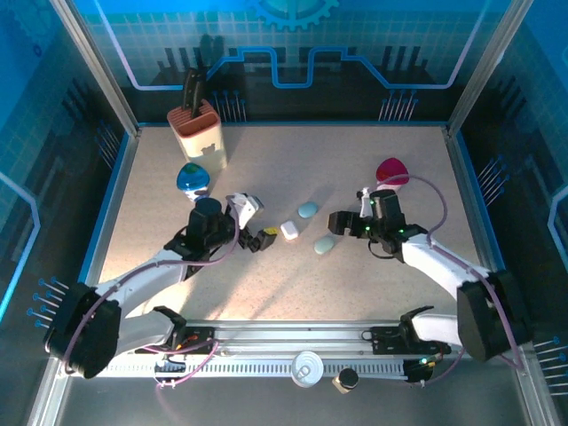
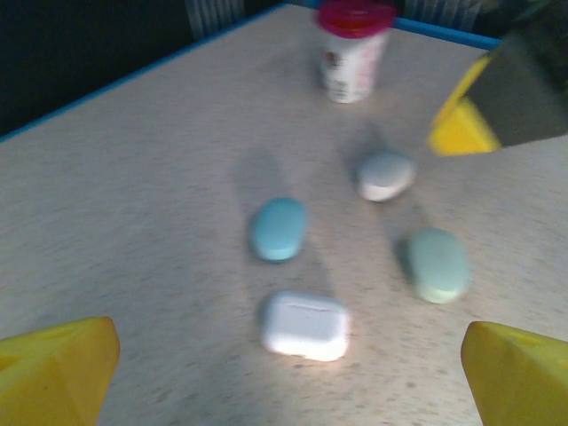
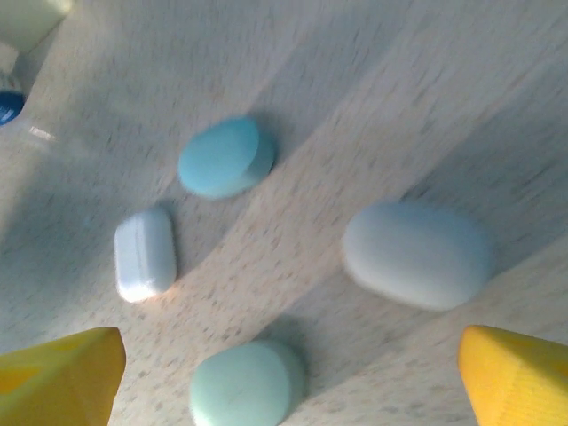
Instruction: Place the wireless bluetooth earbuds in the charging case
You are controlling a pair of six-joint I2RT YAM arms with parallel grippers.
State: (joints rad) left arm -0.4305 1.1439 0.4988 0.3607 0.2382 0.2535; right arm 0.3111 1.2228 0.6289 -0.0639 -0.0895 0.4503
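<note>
The white charging case (image 1: 289, 231) lies on the table with its lid shut, also seen as the charging case (image 2: 304, 326) and the charging case (image 3: 145, 254). The earbuds are out of view. My left gripper (image 1: 257, 222) is open just left of the case, which sits ahead of the left gripper (image 2: 291, 368) between its yellow fingertips (image 2: 62, 368). My right gripper (image 1: 344, 217) is open and empty over the pebbles. The right gripper (image 3: 297, 382) hovers above a mint pebble case (image 3: 241, 383), with a pale grey pebble case (image 3: 417, 254) beside it.
A blue pebble case (image 1: 308, 210) and the mint one (image 1: 325, 244) lie right of the white case. A red-lidded cup (image 1: 391, 171) stands at the back right. A blue-lidded cup (image 1: 193, 180) and a tan holder (image 1: 197, 131) stand at the back left.
</note>
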